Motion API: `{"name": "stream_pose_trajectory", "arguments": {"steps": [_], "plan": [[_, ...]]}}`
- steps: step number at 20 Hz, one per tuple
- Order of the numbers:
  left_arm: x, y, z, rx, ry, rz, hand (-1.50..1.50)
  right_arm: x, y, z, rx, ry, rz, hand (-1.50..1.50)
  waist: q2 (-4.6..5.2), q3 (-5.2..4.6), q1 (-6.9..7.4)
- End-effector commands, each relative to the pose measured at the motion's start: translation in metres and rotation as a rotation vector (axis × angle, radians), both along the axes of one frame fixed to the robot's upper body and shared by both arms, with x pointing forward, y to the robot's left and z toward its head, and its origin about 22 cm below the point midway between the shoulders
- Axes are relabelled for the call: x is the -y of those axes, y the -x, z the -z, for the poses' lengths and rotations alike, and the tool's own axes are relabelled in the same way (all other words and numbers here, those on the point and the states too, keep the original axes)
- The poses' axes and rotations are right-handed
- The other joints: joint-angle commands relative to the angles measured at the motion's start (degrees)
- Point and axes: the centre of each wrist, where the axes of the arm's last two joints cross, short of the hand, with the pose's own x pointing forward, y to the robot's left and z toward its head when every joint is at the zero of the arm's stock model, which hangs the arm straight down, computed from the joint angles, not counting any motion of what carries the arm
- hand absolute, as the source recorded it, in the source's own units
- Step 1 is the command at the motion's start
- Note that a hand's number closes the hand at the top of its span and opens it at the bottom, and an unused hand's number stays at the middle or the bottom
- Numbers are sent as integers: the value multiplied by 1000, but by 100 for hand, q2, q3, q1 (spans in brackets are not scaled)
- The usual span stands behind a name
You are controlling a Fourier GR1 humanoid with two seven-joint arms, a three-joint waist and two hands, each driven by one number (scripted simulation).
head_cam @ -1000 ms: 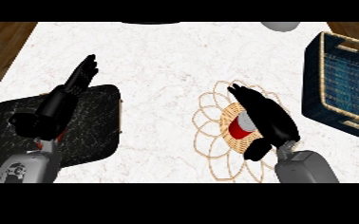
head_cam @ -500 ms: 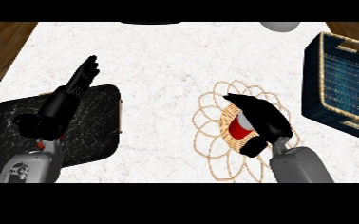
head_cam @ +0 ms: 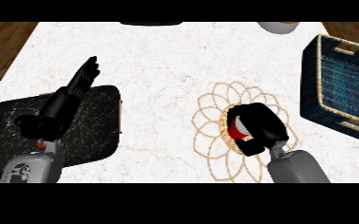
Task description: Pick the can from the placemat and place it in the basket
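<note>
Just one can (head_cam: 236, 127), one basket (head_cam: 335, 88)

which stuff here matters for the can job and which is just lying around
Job: red can; flower-patterned wicker placemat; dark blue woven basket; right hand, curled round the can.
Lying about: black speckled board; grey bowl; resting left hand.

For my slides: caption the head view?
Right hand curled round red can on placemat; basket waits at right.

- We are seeing only a red and white sliver of the can (head_cam: 239, 128); the right hand (head_cam: 263, 126) is covering the rest.
- The right edge is cutting off the basket (head_cam: 335, 88).
- The top edge is cropping a grey object (head_cam: 279, 27).
</note>
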Motion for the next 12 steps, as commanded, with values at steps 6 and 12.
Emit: {"name": "stream_pose_trajectory", "arguments": {"steps": [6, 12], "plan": [[10, -2, 4, -14, 2, 17, 0, -6, 32, 7, 94, 54, -16, 150, 78, 65, -39], [2, 6, 1, 5, 12, -3, 0, 29, 66, -11, 104, 72, 299, 150, 62, 64, -95]]}}
